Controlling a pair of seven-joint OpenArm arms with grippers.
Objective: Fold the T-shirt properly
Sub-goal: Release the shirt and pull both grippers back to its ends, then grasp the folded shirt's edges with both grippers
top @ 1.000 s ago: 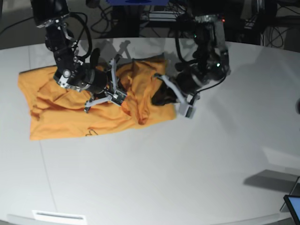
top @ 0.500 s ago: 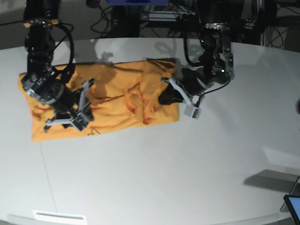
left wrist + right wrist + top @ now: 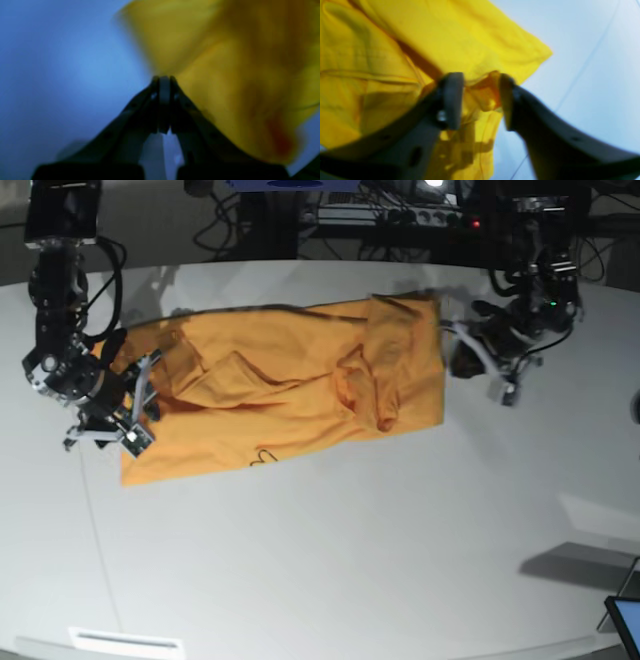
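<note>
- The T-shirt is laid out across the table, in the part nearer the arms' bases, as a long orange-yellow strip with its middle rumpled.
- A bunched, raised fold is seen toward the left-arm end, with a flatter panel beside it.
- Dark lettering is partly shown along the edge facing away from the arms.
- The left gripper is closed just beyond the T-shirt's end edge, holding nothing — the cloth lies to one side of its fingertips in the left wrist view.
- The right gripper is held open over the opposite end of the T-shirt, its fingers parted and nothing pinched between them; whether the cloth is touched cannot be told.
- Folds and seams are seen below the right gripper, and one corner of cloth is spread out beyond its fingertips.
- The left wrist view is blurred, so fine detail in the cloth is lost.
</note>
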